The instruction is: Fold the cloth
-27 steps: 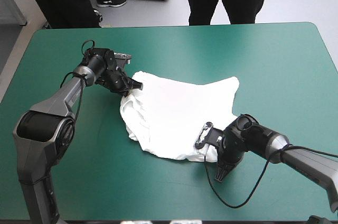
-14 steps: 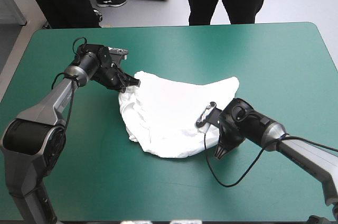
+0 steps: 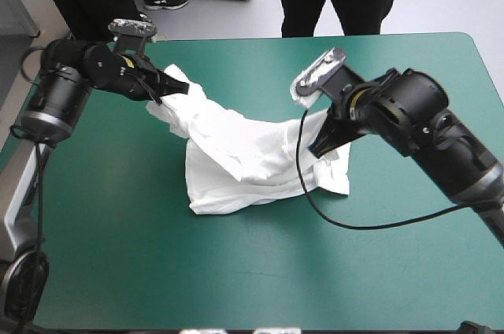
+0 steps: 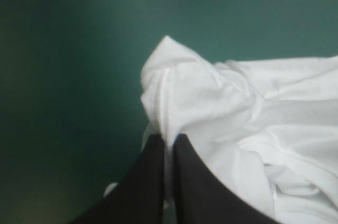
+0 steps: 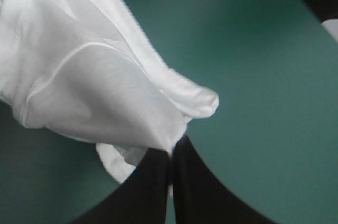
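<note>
The white T-shirt (image 3: 248, 153) hangs crumpled between both raised arms, its lower folds resting on the teal-green cover (image 3: 157, 271). My left gripper (image 3: 175, 88) is shut on the T-shirt at its far left corner; in the left wrist view the black fingers (image 4: 153, 171) pinch a bunched white fold (image 4: 211, 108). My right gripper (image 3: 319, 147) is shut on the T-shirt at its right edge; in the right wrist view the cloth (image 5: 90, 81) drapes away from the closed fingertips (image 5: 158, 166).
The right arm's black cable (image 3: 315, 208) loops down across the shirt's right side onto the table. Bare teal-green cover lies all around the shirt, widest toward the near edge and the far right corner (image 3: 441, 58).
Both arms have risen and drawn apart, lifting the shirt's two gripped corners off the table. The shirt went from a flat heap to a stretched, hanging span.
</note>
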